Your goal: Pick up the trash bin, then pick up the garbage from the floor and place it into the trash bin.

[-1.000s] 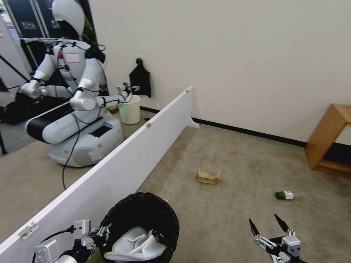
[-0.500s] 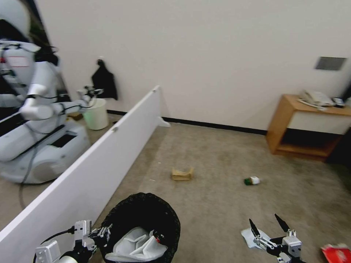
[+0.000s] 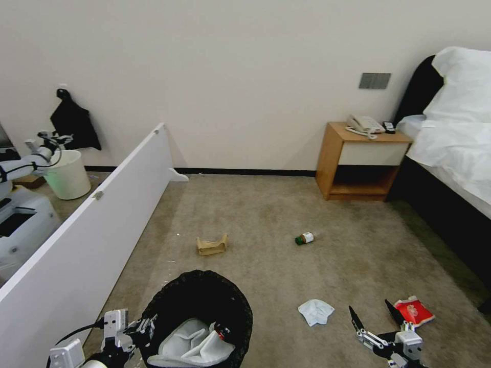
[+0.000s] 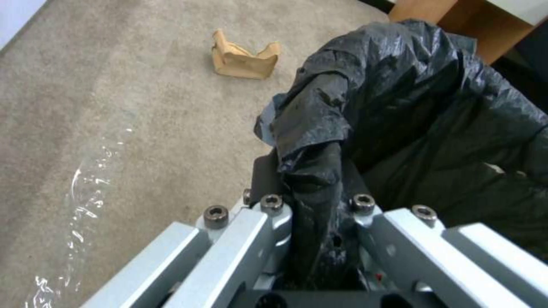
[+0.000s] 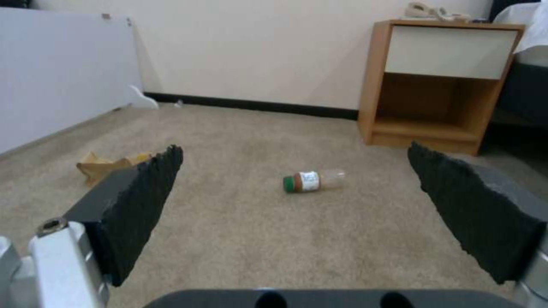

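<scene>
One trash bin with a black liner is counted, and one plain white bucket is seen far behind the white board. On the carpet four pieces of litter are counted: one torn brown paper bag, one small bottle with a green cap, one crumpled white tissue and one red packet. Two white slippers are counted inside the bin. One wooden nightstand and one bed are also counted.
</scene>
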